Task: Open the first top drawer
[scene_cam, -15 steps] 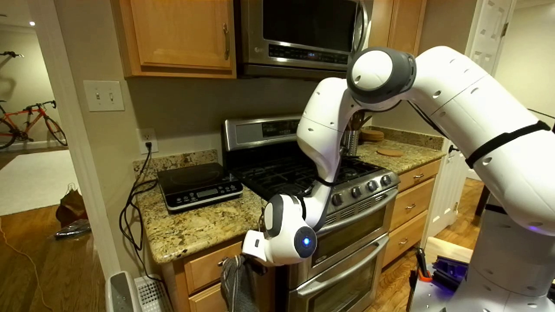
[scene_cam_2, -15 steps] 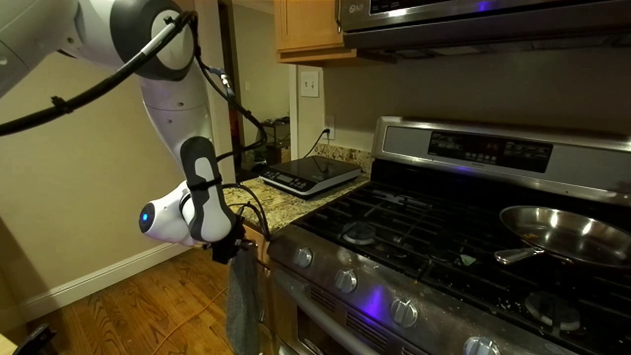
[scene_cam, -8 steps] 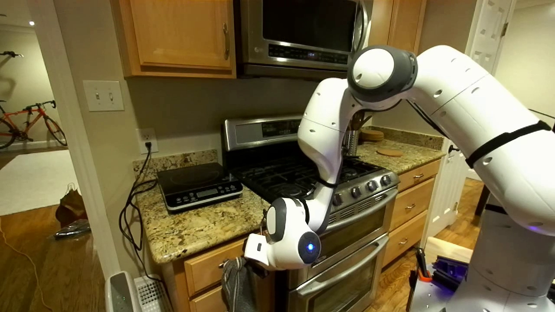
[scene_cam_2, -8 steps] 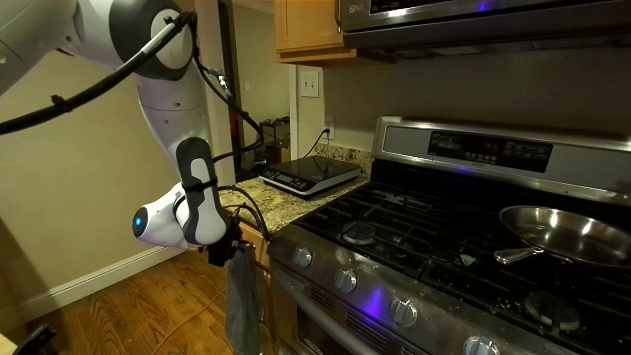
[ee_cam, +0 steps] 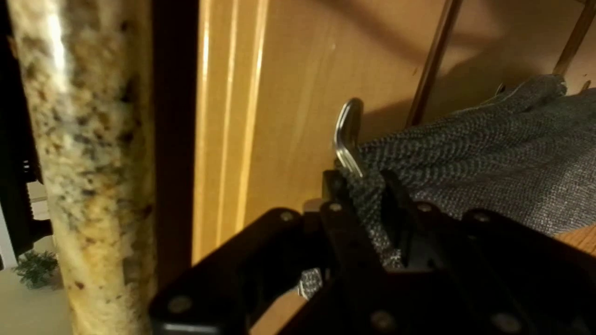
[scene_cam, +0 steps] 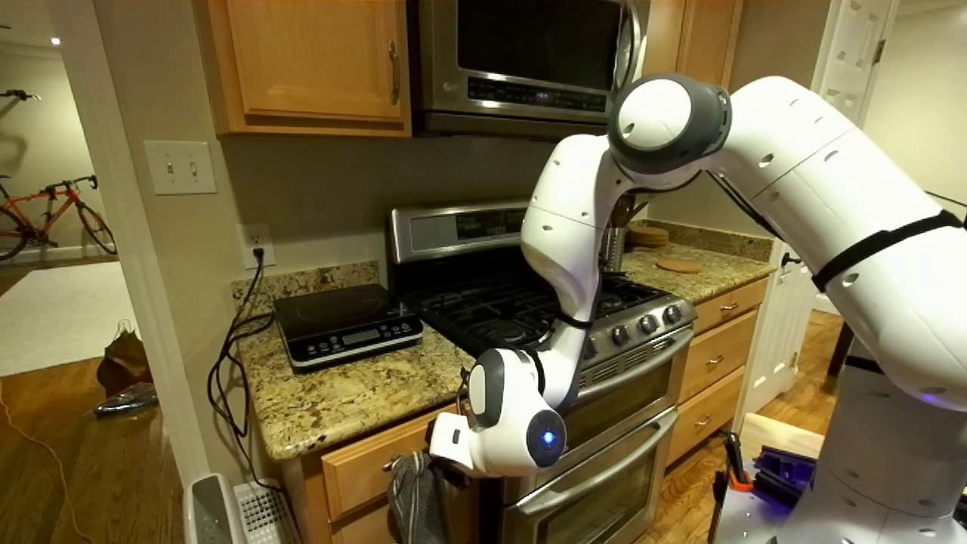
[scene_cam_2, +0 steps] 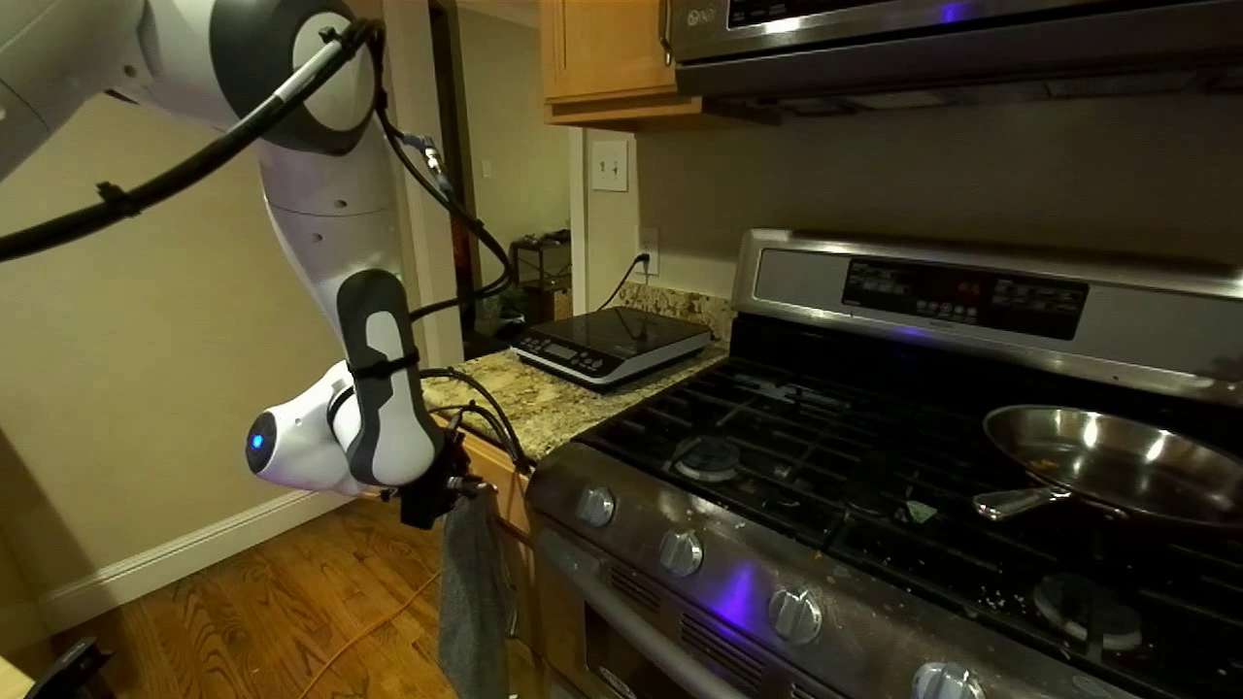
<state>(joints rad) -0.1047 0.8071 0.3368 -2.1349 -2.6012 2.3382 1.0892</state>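
Wrist view: claw (ee_cam: 362, 186) stood nearly closed about the metal handle (ee_cam: 348, 130) of the top drawer (ee_cam: 307, 93), grey towel (ee_cam: 489, 153) bunched between its fingers (ee_cam: 332, 186). A dark gap ran between the drawer's upper edge and the speckled surface (ee_cam: 95, 177).

In an exterior view, drawer sat just under the surface, beside the range (scene_cam: 619, 408); claw was mostly hidden behind the white wrist (scene_cam: 500, 442).

In an exterior view, towel hung below the claw, a sliver of drawer showed between claw and range; a skillet (scene_cam_2: 1117, 456) lay well apart.
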